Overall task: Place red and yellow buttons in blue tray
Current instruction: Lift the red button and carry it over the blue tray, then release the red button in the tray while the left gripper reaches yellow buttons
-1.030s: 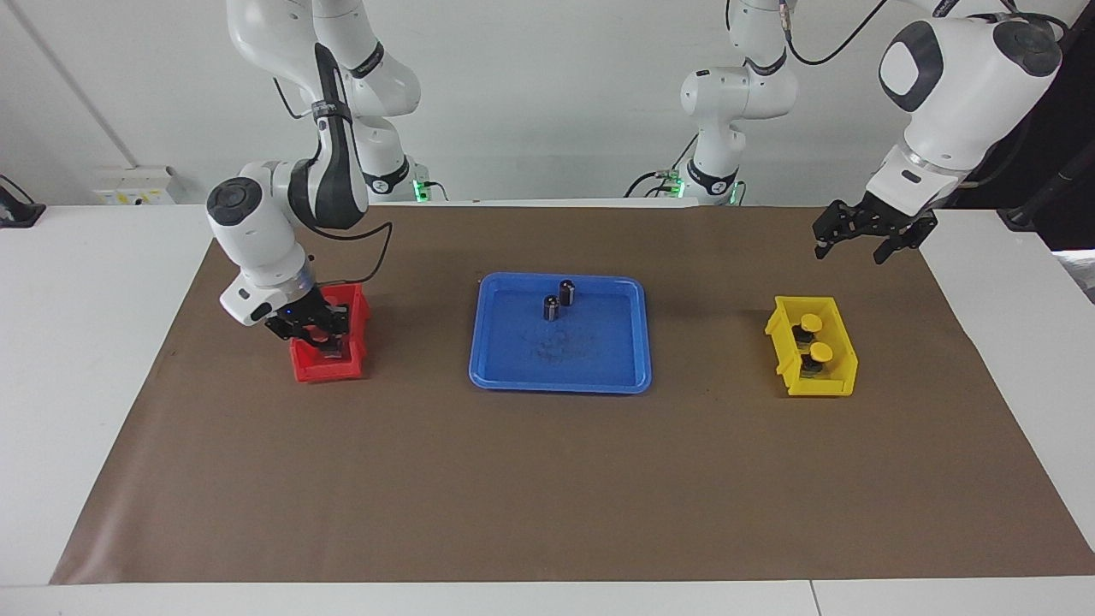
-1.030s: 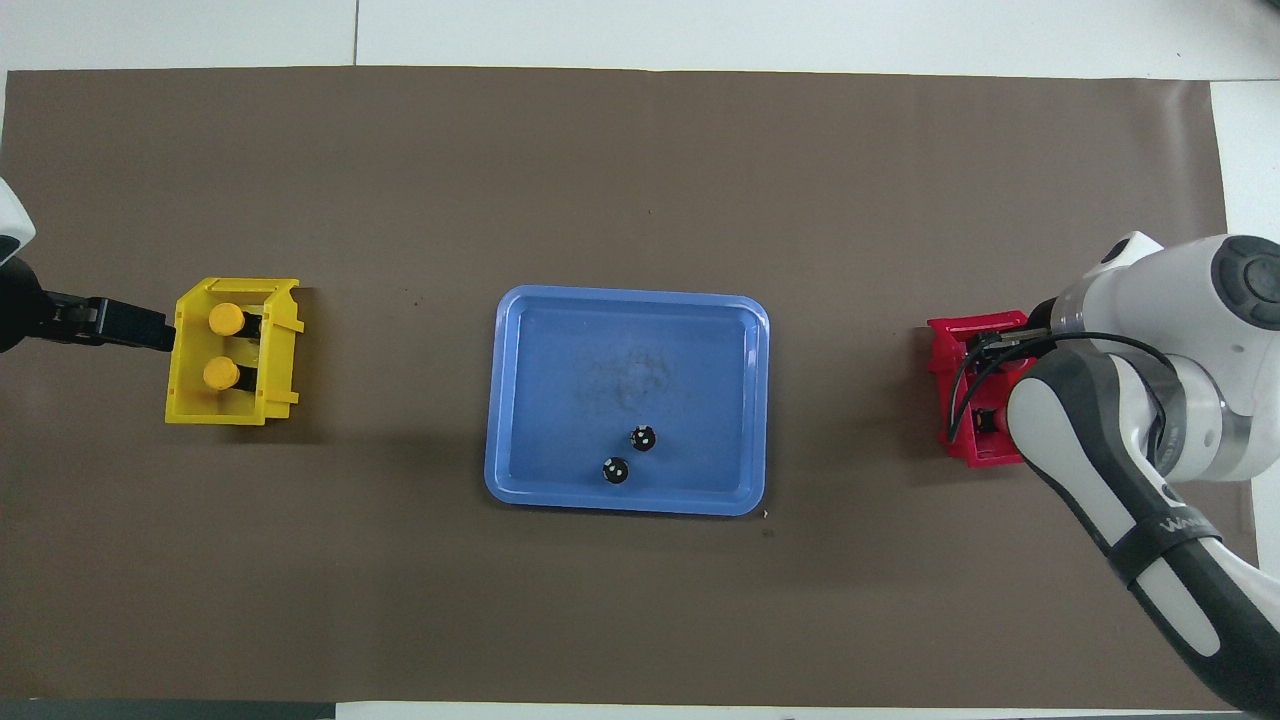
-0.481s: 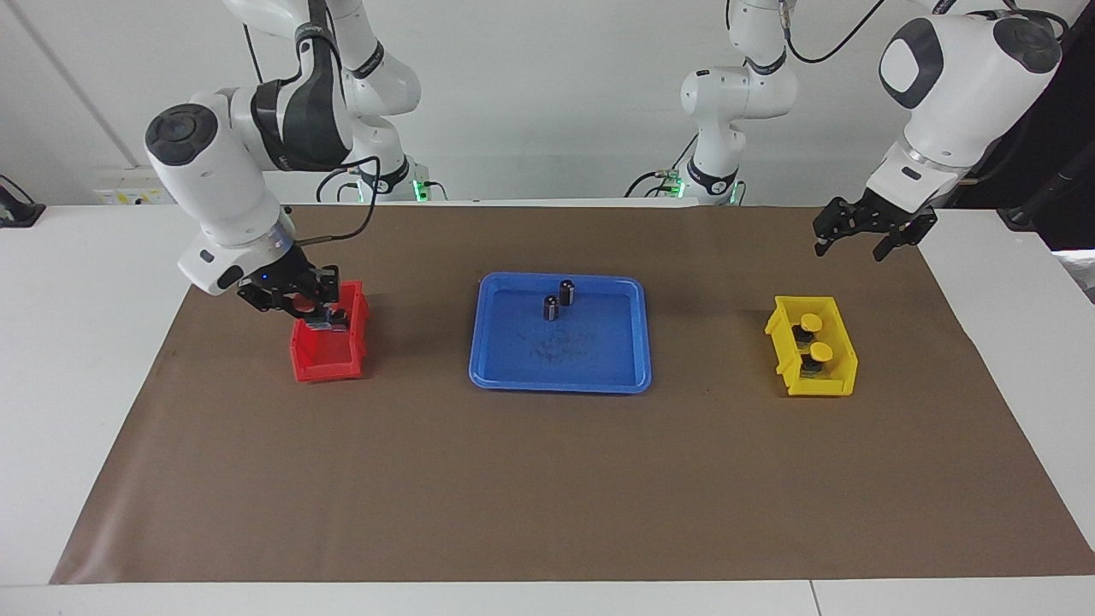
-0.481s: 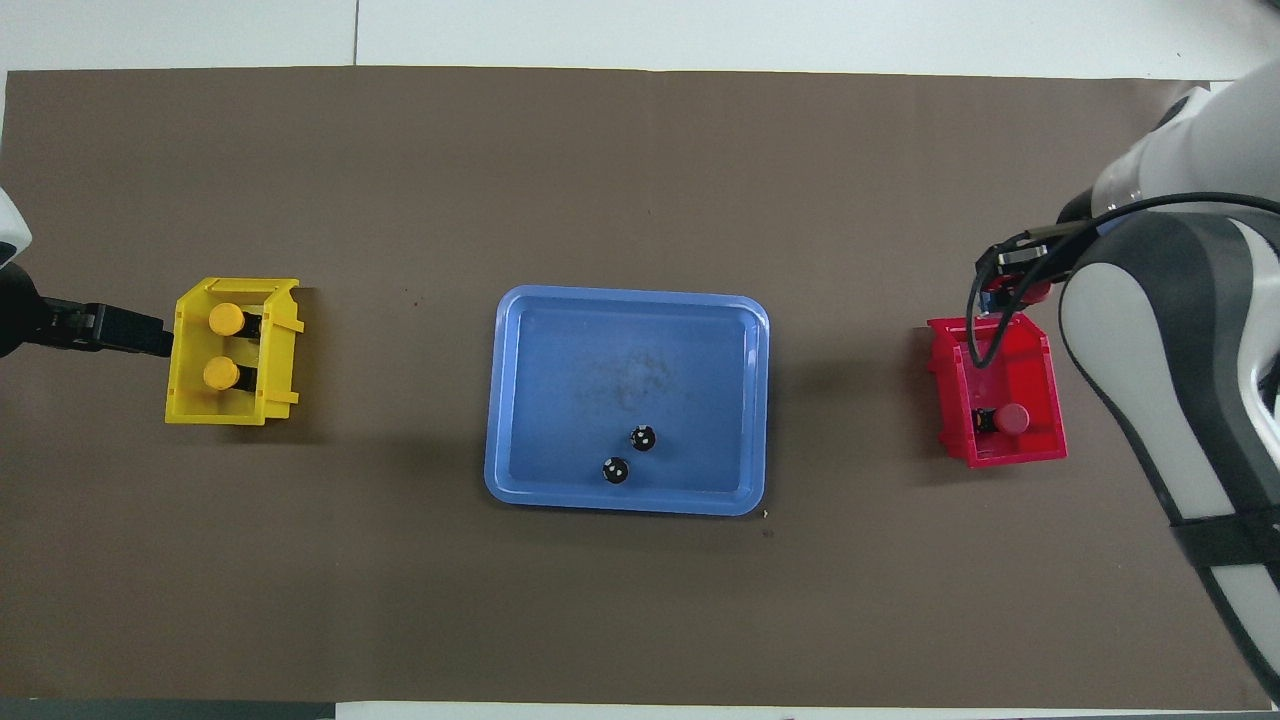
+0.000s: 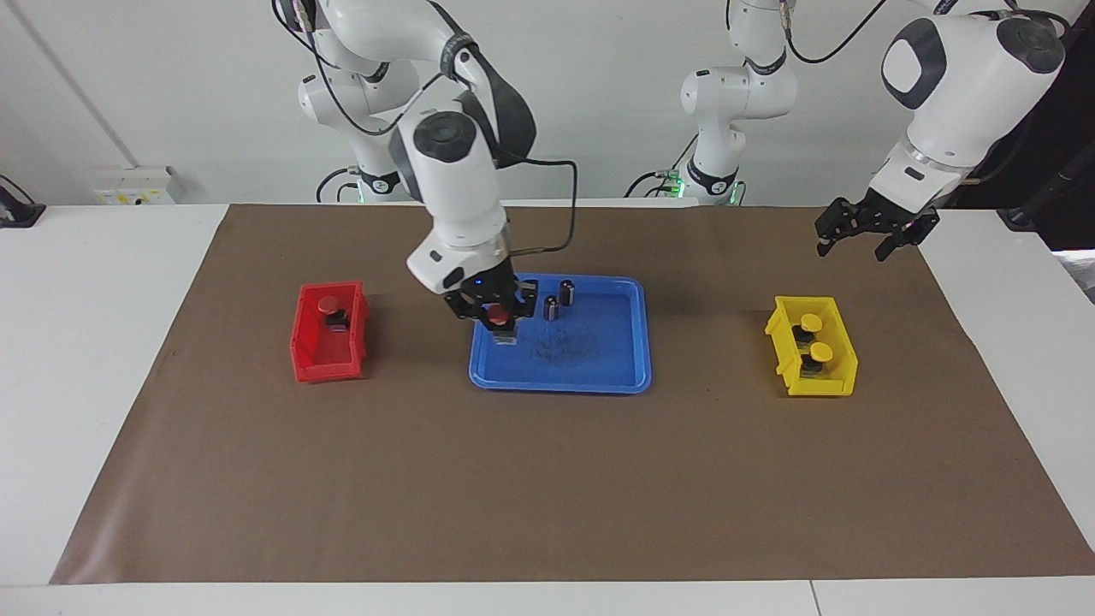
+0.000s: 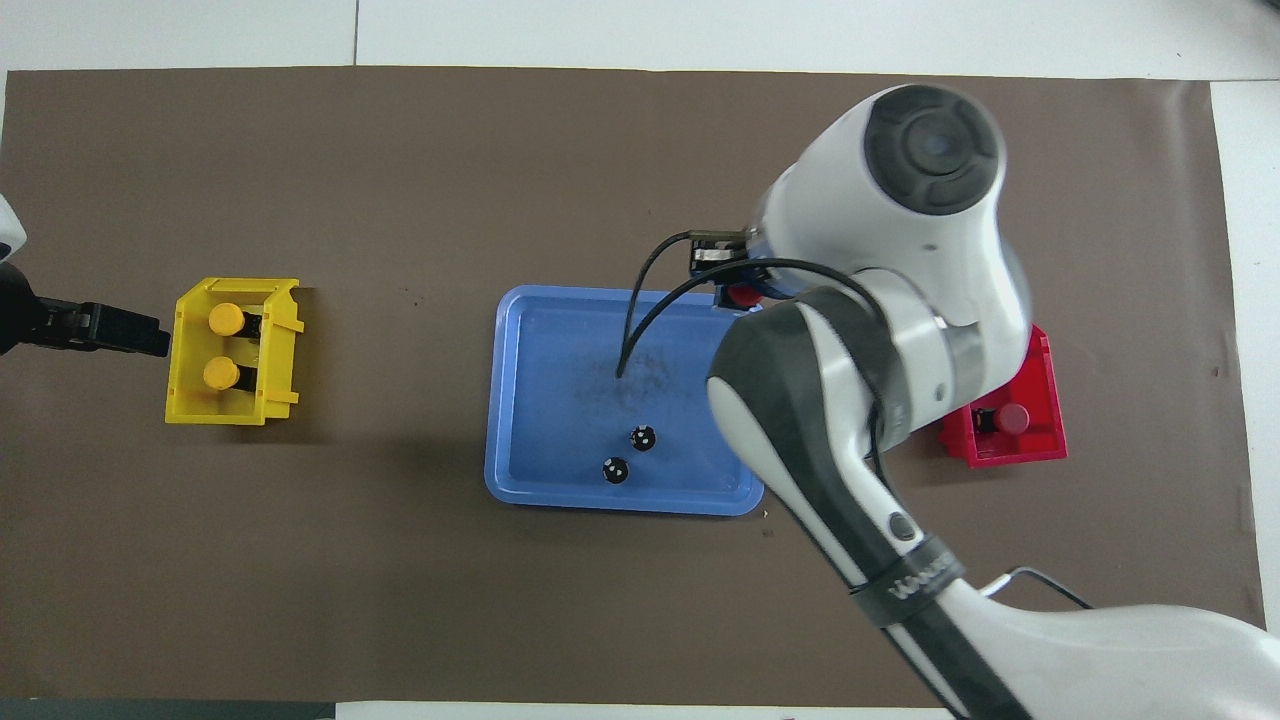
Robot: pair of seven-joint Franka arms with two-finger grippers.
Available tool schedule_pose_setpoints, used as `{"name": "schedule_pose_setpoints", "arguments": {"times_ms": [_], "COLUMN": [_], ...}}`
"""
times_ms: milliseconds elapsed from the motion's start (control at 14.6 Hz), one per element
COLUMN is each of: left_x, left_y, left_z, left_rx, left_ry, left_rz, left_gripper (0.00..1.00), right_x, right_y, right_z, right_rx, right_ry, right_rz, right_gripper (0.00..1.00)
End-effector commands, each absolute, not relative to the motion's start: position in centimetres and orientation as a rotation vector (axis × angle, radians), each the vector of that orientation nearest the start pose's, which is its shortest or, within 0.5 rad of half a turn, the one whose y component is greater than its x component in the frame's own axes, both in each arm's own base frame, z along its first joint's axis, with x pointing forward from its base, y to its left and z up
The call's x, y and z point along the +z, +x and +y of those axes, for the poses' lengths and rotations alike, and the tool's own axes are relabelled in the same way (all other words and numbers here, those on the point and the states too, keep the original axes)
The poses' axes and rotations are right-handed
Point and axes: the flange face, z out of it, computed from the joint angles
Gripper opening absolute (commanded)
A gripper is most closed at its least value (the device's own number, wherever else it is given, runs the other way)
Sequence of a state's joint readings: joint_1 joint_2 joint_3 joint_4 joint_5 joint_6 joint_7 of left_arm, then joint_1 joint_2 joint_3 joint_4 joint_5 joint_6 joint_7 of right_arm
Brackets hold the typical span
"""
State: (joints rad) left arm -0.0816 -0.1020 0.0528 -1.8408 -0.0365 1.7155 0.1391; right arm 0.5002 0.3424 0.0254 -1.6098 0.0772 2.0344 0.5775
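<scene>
Red buttons two, one (image 5: 497, 321) pinched in right claw (image 5: 500, 328) over blue tray (image 5: 560, 382); yellow buttons (image 5: 811, 337) two; left claw (image 5: 864, 244) spread.

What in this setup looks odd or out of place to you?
Two small dark cylinders without coloured caps stand in the blue tray, which is meant for red and yellow buttons. Nothing looks spilled or broken. The right tool holds a red button over the tray.
</scene>
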Motion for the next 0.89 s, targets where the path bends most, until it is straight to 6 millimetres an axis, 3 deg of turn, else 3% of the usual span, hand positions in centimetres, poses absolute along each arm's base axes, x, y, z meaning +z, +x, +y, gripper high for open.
{"name": "schedule_pose_setpoints", "arguments": {"times_ms": [0, 137, 343, 412, 687, 755, 824], "left_x": [56.5, 56.4, 56.4, 55.7, 48.1, 46.8, 45.7], "left_y": [52.0, 52.0, 52.3, 52.7, 57.1, 58.1, 58.7], "left_z": [-1.4, -1.1, 0.9, 1.2, 0.4, 0.2, 0.4], "left_rx": [0.031, 0.023, -0.018, -0.035, -0.128, -0.147, -0.152], "left_ry": [-3.18, -3.181, -3.181, -3.18, -3.166, -3.162, -3.161], "left_rz": [0.23, 0.225, 0.192, 0.18, 0.168, 0.17, 0.163], "left_gripper": [1.0, 1.0, 1.0, 0.95, 0.79, 0.75, 0.73], "right_x": [40.4, 38.9, 35.9, 34.6, 33.7, 33.5, 33.7], "right_y": [56.5, 55.8, 55.3, 54.9, 54.0, 54.0, 54.1], "right_z": [34.7, 35.0, 35.9, 36.2, 36.8, 36.7, 36.7], "right_rx": [-0.052, -0.056, -0.083, -0.079, -0.071, -0.067, -0.071], "right_ry": [-3.045, -3.063, -3.063, -3.065, -3.069, -3.071, -3.07], "right_rz": [0.092, 0.079, 0.051, 0.043, 0.02, 0.022, 0.025], "right_gripper": [0.14, 0.15, 0.19, 0.19, 0.26, 0.43, 0.66]}}
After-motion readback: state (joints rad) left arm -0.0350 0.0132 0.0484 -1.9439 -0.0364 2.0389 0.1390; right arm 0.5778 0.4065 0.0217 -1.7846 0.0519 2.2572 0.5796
